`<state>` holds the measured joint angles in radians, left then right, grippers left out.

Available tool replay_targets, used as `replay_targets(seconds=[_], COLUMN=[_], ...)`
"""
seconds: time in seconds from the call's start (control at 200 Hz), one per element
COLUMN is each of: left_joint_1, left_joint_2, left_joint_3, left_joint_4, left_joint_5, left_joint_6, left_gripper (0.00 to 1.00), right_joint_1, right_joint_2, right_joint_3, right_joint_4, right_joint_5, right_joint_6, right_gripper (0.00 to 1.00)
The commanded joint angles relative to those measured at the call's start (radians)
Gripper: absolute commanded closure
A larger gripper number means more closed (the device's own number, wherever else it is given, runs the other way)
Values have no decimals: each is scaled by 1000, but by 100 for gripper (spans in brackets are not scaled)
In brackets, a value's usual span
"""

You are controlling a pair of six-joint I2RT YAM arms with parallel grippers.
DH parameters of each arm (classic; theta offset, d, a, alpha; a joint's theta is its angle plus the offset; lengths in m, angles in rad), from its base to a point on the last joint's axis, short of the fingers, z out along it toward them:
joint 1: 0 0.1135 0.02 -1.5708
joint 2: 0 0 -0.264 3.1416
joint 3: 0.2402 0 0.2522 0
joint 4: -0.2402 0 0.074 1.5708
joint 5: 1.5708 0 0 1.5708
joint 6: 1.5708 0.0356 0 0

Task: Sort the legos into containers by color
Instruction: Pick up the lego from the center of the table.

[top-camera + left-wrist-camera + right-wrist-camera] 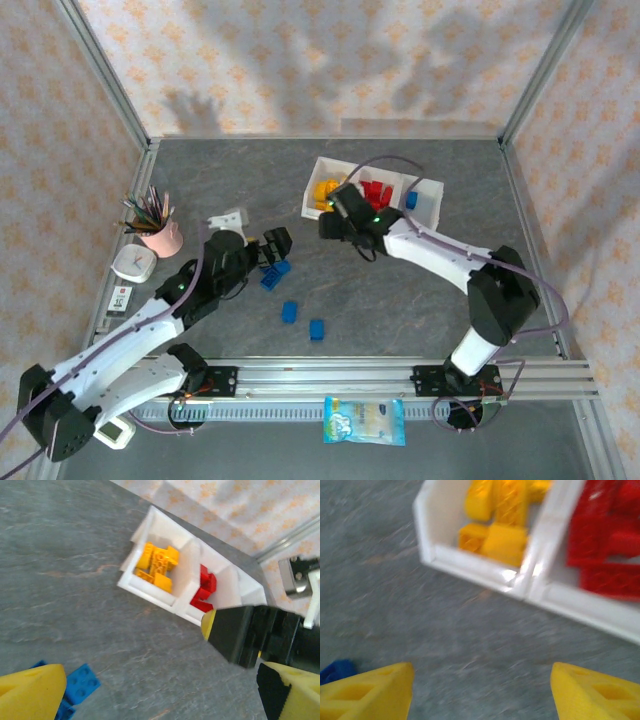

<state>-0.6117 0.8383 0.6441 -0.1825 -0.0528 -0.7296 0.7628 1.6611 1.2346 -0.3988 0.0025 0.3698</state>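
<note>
Tray (pixel 430 187): 1, with 3 compartments.
Left compartment: yellow legos (pixel 157 565), roughly 4, piled, exact count unclear.
Middle: red legos (pixel 375 190), several, can't count.
Right: 1 blue lego (pixel 411 200).
Loose blue legos (pixel 275 274) on table (pixel 400 300): 5. 3 touching each other just beside left tool (pixel 277 243), 2 singles nearer arm bases.
Left tool: released, fingers wide, nothing between.
Right tool (pixel 482 672): released, empty, over table near tray's yellow corner.

Open table (pixel 400 295) lies between the tray (pixel 430 205) and blue legos (pixel 289 312).
</note>
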Motion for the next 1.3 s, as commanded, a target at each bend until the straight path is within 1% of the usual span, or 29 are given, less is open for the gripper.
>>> replay_targets(seconds=[0.0, 0.055, 0.14, 0.3, 0.375, 0.521, 0.696, 0.901, 1.086, 1.296], left_joint_1=[18, 22, 25, 27, 28, 29, 29, 30, 30, 30], left_joint_2=[-76, -110, -151, -208, -226, -243, -246, -248, -249, -240], left_joint_3=[-30, -41, -53, -60, -64, -71, -72, -75, -74, -72], left_joint_4=[-126, -160, -199, -250, -264, -272, -278, -278, -269, -265], left_joint_5=[-76, -92, -109, -132, -145, -152, -156, -155, -152, -141], left_joint_6=[-57, -74, -96, -125, -135, -145, -146, -148, -145, -145], left_gripper=[1, 1, 1, 1, 1, 1, 1, 1, 1, 1], right_joint_1=[55, 76, 114, 171, 188, 214, 214, 213, 212, 201], right_joint_2=[65, 96, 144, 227, 253, 329, 404, 465, 474, 464], right_joint_3=[26, 44, 79, 144, 163, 236, 304, 363, 371, 341], right_joint_4=[17, 30, 37, 44, 59, 27, -6, -39, -54, -58], right_joint_5=[-25, -60, -66, -81, -109, -73, -34, -10, 14, 21], right_joint_6=[36, 38, 43, 2, -22, -46, -51, -61, -54, -35], right_gripper=[25, 24, 22, 19, 17, 16, 17, 23, 30, 42])
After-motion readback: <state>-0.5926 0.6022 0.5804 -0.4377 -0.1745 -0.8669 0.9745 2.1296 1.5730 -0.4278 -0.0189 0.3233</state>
